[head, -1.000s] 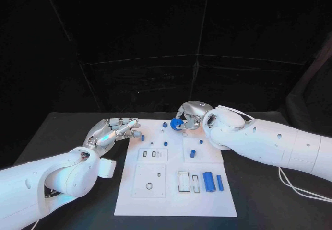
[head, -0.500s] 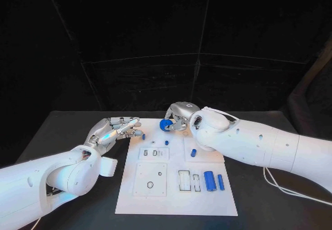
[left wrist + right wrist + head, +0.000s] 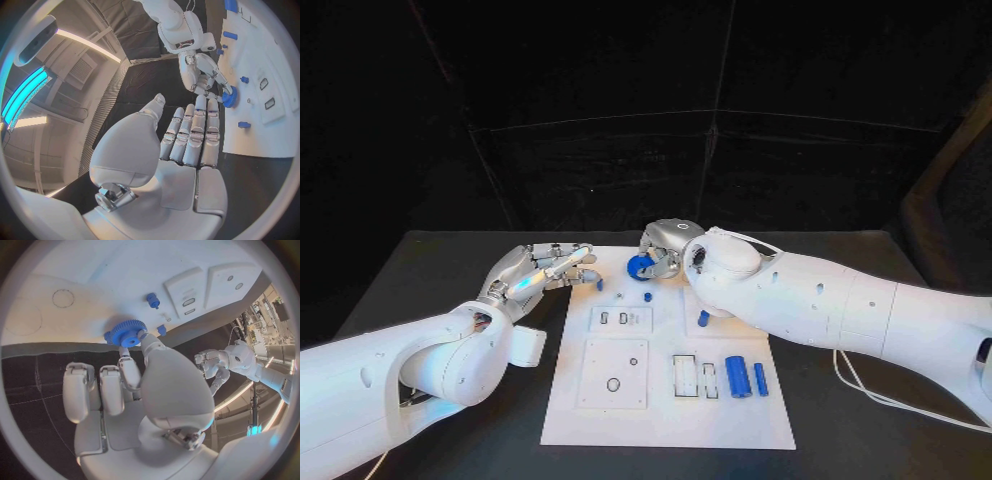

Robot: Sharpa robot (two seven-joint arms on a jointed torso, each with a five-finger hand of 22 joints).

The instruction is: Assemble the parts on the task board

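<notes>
The right hand (image 3: 664, 250) pinches a blue gear (image 3: 642, 266) above the task board (image 3: 668, 420), upper centre of frame. The left hand (image 3: 538, 270) is released, fingers apart

Your right hand (image 3: 669, 250) pinches something between thumb and finger. Your left hand (image 3: 538, 272) hovers, fingers extended, holding nothing.

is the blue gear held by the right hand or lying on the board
Held: the right hand pinches the blue gear between fingertips, above the task board.
</notes>
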